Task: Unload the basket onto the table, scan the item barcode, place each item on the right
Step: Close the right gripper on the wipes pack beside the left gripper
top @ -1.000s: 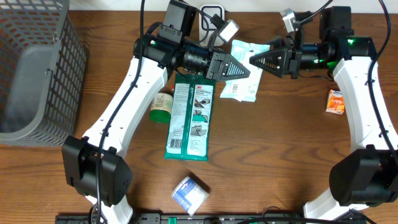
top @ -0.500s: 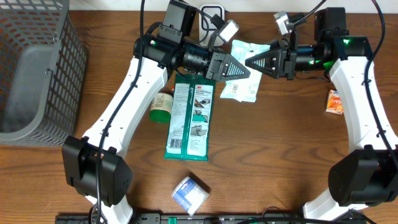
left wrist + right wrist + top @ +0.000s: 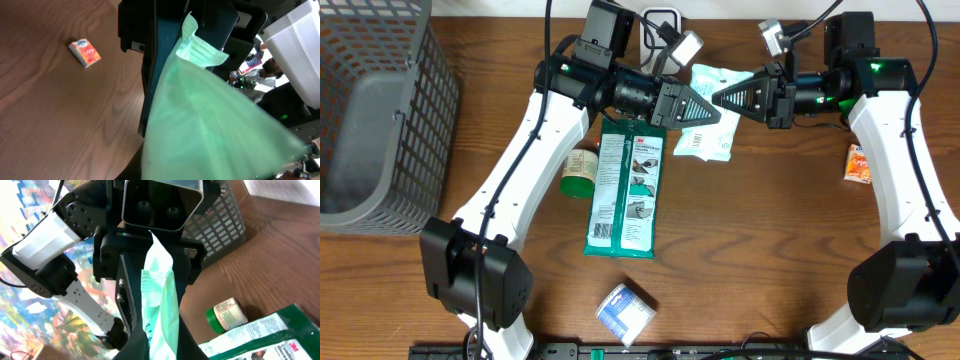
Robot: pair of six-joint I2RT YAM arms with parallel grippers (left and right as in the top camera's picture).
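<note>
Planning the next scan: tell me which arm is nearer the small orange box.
Right. The right arm passes just beside the orange box; the left arm stands across the table, beyond the pale green packet.

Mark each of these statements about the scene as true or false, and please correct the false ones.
1. The left gripper and the right gripper are both shut on the pale green pouch. True.
2. The orange box lies inside the grey mesh basket. False: it lies on the table beside the right arm, far from the basket.
3. The green 3M package lies flat on the table. True.
4. The jar with a green lid is between the 3M package and the orange box. False: it is at the edge of the package that faces the basket.
</note>
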